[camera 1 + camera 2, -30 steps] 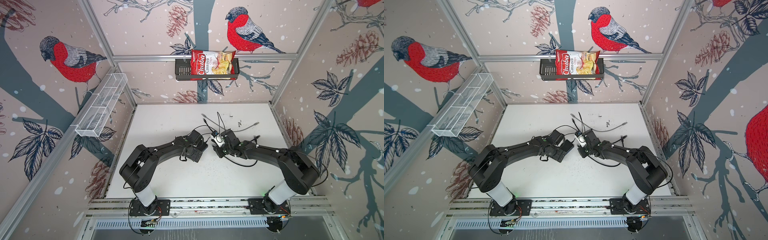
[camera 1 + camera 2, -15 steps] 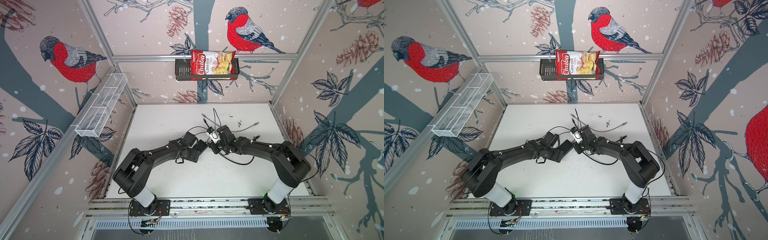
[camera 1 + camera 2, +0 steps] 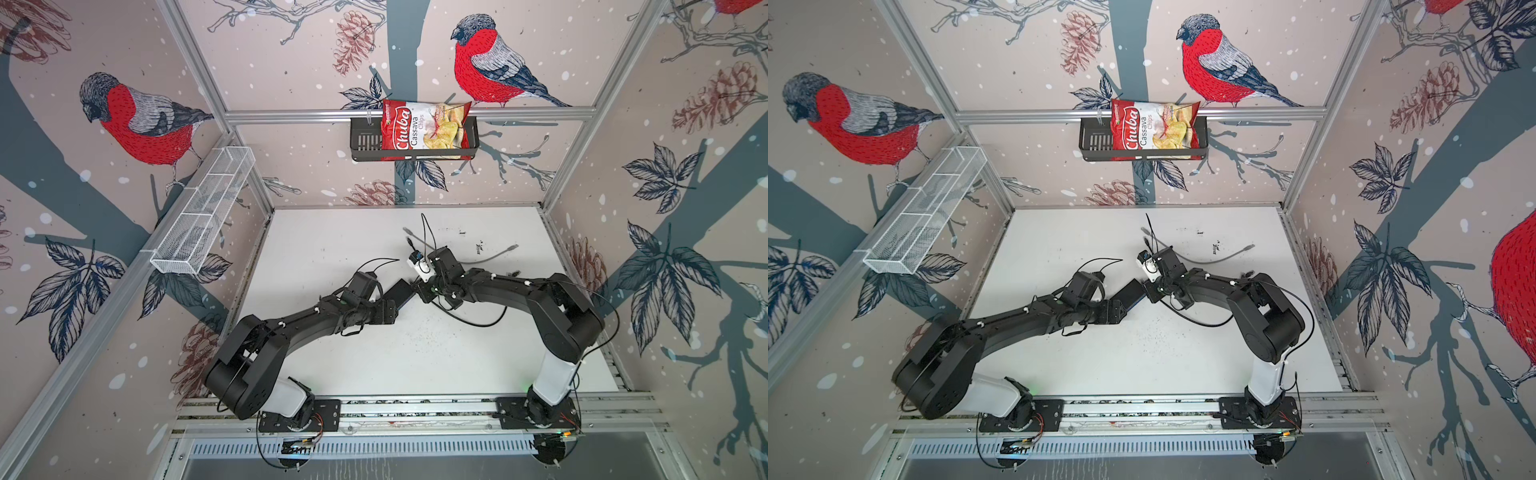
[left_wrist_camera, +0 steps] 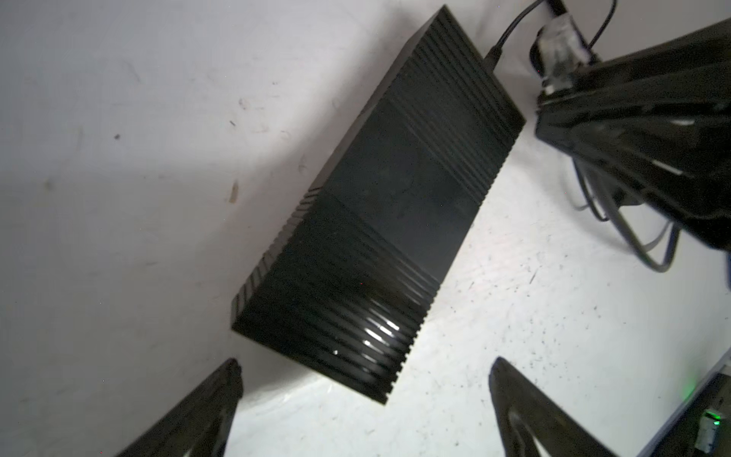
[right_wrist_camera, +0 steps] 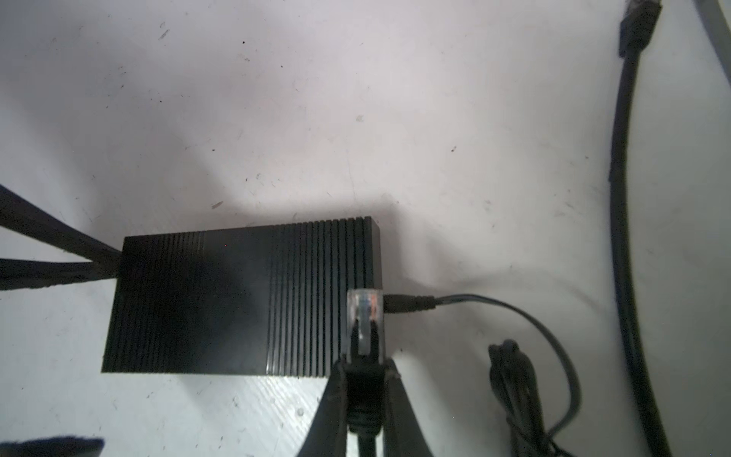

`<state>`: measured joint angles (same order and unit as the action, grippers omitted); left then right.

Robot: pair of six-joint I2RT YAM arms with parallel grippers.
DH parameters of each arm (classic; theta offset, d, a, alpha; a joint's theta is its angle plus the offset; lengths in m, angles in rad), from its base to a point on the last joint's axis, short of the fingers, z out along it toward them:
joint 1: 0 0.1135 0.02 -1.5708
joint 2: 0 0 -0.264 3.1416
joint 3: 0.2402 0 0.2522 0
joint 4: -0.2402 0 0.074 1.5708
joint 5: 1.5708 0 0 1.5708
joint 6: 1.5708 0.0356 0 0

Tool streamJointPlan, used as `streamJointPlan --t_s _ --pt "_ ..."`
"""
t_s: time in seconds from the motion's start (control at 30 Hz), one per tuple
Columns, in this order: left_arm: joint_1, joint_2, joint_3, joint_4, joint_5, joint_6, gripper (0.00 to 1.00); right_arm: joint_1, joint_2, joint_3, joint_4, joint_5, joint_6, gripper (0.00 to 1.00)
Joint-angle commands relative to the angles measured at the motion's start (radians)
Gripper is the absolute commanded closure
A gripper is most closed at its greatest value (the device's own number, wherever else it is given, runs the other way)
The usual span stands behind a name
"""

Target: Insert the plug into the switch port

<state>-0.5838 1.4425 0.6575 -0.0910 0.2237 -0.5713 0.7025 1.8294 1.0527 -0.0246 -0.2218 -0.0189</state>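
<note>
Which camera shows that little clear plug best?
The right wrist view: the plug sits sharp and central, pinched by the right gripper by the black box. The left wrist view catches the plug blurred near the edge; both top views show it too small.

White table (image 3: 332,249) bears a black box (image 3: 401,293); grey cable (image 3: 490,257) lies apart.

I cannot find the switch port on the switch (image 5: 237,300); that edge is hidden in every view. The plug (image 5: 364,320) covers one corner, perhaps touching it. The left gripper (image 4: 366,362) runs off frame, and both top views show the plug too small.
</note>
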Motion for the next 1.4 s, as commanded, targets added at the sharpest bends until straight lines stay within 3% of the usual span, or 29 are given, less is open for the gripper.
streamJointPlan --t_s 0.0,0.5,0.83,1.07,1.17,1.37 --pt "0.006 -0.016 -0.025 0.101 0.038 -0.079 0.04 -0.004 0.027 0.01 0.005 0.012 0.023 0.98" --pt "0.023 -0.014 -0.15 0.26 0.01 -0.245 0.04 -0.005 0.107 -0.013 0.006 0.035 0.047 0.99" --pt "0.02 -0.002 -0.175 0.446 0.042 -0.272 0.04 -0.017 0.145 -0.028 0.011 0.017 0.059 0.99" --pt "-0.015 -0.011 0.011 0.013 -0.245 -0.092 0.03 -0.03 0.139 -0.034 0.029 -0.033 0.062 0.99" --pt "-0.017 -0.008 0.069 -0.081 -0.279 0.028 0.03 -0.034 0.136 -0.034 0.028 -0.037 0.06 0.99" --pt "-0.023 0.082 0.132 -0.1 -0.255 0.263 0.03 -0.037 0.132 -0.031 0.03 -0.05 0.057 0.99"
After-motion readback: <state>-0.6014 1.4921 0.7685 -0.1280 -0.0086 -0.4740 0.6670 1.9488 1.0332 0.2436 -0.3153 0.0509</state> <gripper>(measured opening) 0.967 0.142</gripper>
